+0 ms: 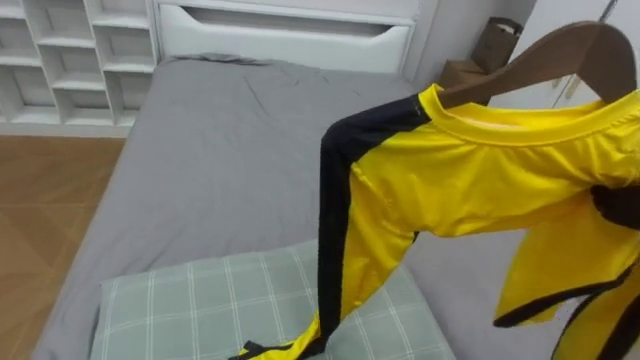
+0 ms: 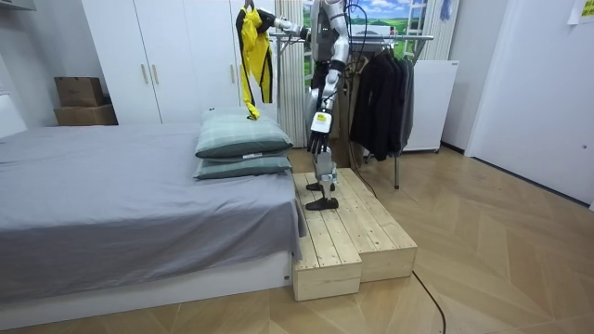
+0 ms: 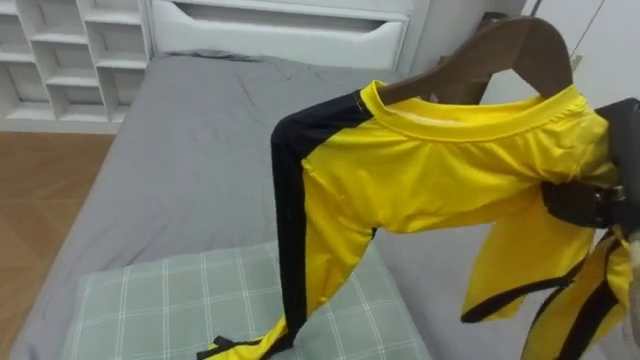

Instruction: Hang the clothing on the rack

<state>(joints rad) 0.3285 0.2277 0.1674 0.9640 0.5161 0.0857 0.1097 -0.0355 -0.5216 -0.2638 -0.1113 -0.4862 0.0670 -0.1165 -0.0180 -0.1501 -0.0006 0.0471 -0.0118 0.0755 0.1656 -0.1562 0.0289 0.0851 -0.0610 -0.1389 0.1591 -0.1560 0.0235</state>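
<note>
A yellow garment (image 1: 470, 180) with black side stripes hangs on a brown wooden hanger (image 1: 560, 55), held up in the air over the bed's pillow end. One sleeve trails down to the checked pillow (image 1: 250, 300). My right hand (image 3: 585, 200) is dark against the cloth at the hanger's right shoulder and grips it there. In the room view I stand on a wooden platform (image 2: 348, 232) beside the bed, right arm stretched out with the yellow garment (image 2: 251, 56) dangling from it. My left hand (image 2: 320, 121) hangs at my side.
The grey bed (image 1: 220, 150) stretches ahead to a white headboard and white shelving (image 1: 70, 60). Two pillows (image 2: 241, 139) are stacked at my end. Behind me a clothes rack (image 2: 399, 37) carries dark clothes (image 2: 380, 93). White wardrobes (image 2: 167, 56) line the wall.
</note>
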